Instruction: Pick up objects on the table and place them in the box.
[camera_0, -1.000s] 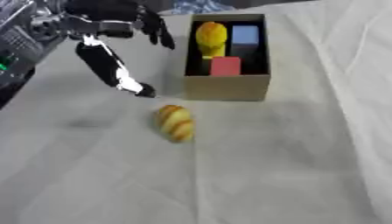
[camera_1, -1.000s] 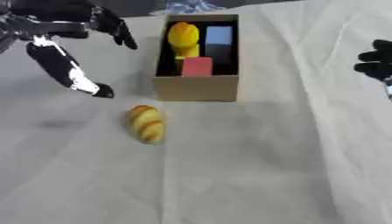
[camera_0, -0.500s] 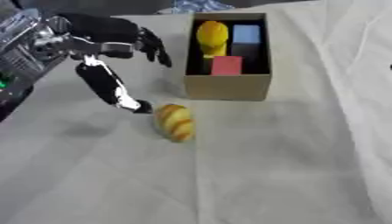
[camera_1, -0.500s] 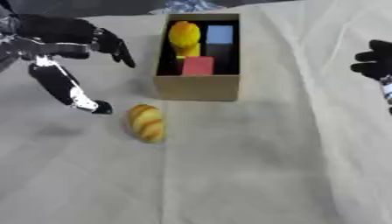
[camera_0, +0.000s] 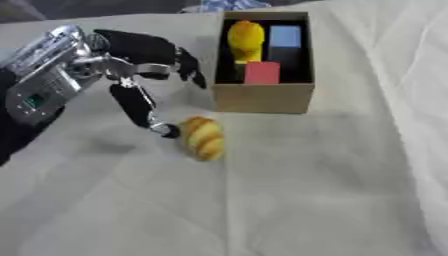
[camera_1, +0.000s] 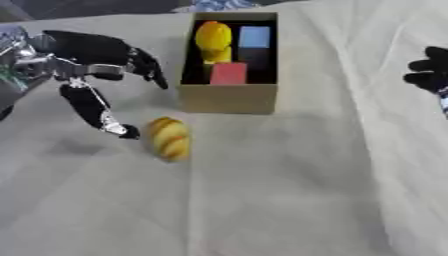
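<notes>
Left hand (camera_0: 140, 60) now lower and nearer the bread roll (camera_0: 202, 137) than a second ago, fingers spread and relaxed, grasping nothing; thumb (camera_0: 140, 111) stretched down, its tip just beside the roll's left end, contact not certain. Other fingers (camera_0: 186, 65) splayed toward the box (camera_0: 262, 97), above the cloth. Has come mostly straight down over the last second, closing the gap to the roll by steps. Roll unmoved on the cloth: yellow-brown with darker stripes, lying just near of the box's left front corner, apart from it. Box open-topped, already holding a yellow item (camera_0: 246, 39), a blue block (camera_0: 285, 36) and a red block (camera_0: 262, 72). Table cloth (camera_0: 306, 190) bare otherwise, so roll judged the last thing left to pick up. Reach phase nearly over; grasp not yet made. Next likely: fingers brought over the roll and curled round it opposite the thumb. Risk: rounded roll nudged away to the right by the thumb before the fingers close. Right hand (camera_1: 430, 74) idle at the far right edge, seen only in the right eye view, fingers open, holding nothing.
</notes>
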